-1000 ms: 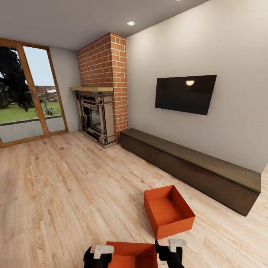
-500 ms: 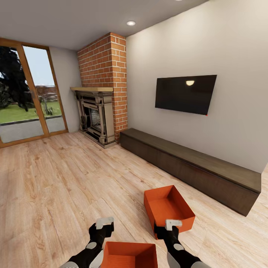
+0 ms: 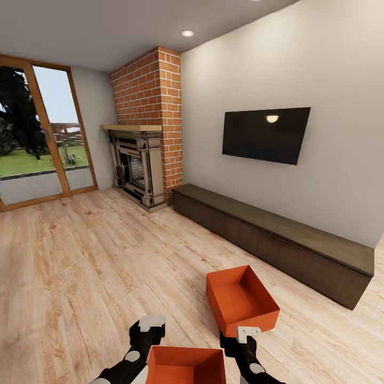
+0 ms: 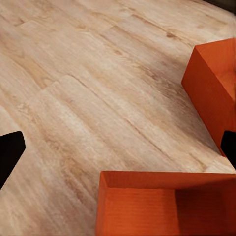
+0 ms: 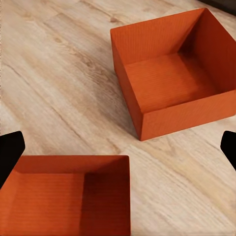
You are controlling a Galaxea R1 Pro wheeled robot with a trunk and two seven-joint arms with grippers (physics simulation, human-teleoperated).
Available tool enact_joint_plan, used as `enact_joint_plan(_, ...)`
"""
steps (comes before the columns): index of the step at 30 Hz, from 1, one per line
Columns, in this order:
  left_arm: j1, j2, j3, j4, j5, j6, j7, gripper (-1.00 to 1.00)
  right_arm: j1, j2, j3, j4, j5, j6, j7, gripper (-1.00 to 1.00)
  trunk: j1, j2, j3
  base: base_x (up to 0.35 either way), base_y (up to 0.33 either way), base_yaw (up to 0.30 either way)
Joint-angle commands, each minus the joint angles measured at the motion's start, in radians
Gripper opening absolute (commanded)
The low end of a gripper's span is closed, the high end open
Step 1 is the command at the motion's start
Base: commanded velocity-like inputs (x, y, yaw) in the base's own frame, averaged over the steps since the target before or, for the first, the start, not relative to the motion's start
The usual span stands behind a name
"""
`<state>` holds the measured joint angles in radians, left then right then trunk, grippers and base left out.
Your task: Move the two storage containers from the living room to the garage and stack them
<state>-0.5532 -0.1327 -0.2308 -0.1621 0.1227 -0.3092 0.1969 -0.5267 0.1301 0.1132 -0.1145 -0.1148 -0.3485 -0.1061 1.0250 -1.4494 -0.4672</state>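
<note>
Two orange-red storage containers stand on the light wood floor of the living room. The far one (image 3: 242, 301) sits out ahead to the right and appears again, open-topped, in the right wrist view (image 5: 172, 73) and at the edge of the left wrist view (image 4: 211, 93). The near one (image 3: 185, 365) lies between my arms, also visible from both wrists (image 4: 167, 204) (image 5: 69, 196). My left gripper (image 3: 148, 330) (image 4: 118, 147) hangs open beside its left wall. On its right side my right gripper (image 3: 244, 337) (image 5: 118, 147) is open too. Neither touches a container.
A long dark low cabinet (image 3: 277, 240) runs along the right wall under a black TV (image 3: 265, 133). A brick fireplace (image 3: 144, 160) stands in the far corner, with glass doors (image 3: 37, 138) to its left. Bare plank floor (image 3: 96, 256) spreads ahead and left.
Both arms have reached forward along either side of the near container, then settled slightly lower over the last half second. The containers and the view have stayed put.
</note>
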Motion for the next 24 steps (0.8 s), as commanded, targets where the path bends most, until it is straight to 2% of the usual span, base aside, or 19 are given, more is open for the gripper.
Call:
enact_joint_plan(1,-0.001,0.0,-0.022,0.002,-0.003,-0.003,0.005,1.0,0.0,0.0,0.009,0.001,-0.01,-0.004,-0.003,1.0,0.0,-0.001,-0.001,0.0,0.0,0.0)
enact_joint_plan(4,-0.001,-0.001,-0.037,0.002,-0.021,-0.003,0.006,1.0,0.0,0.0,0.011,0.001,-0.01,-0.004,-0.001,1.0,0.0,-0.001,-0.001,0.0,0.0,0.0)
enact_joint_plan(10,-0.001,-0.001,-0.042,0.003,-0.023,-0.005,0.007,1.0,0.001,0.0,0.014,0.001,-0.009,-0.004,0.0,1.0,0.0,-0.001,-0.001,-0.017,0.0,0.0)
enact_joint_plan(18,-0.001,0.0,-0.041,0.003,-0.023,-0.007,0.007,1.0,0.002,0.0,0.013,0.001,-0.009,-0.003,0.0,1.0,0.0,-0.001,-0.001,-0.216,0.0,0.0)
enact_joint_plan(24,-0.001,0.001,-0.041,0.003,-0.021,-0.009,0.007,1.0,0.002,0.0,0.013,0.001,-0.009,-0.003,0.0,1.0,0.0,-0.001,-0.001,-0.061,0.0,0.0)
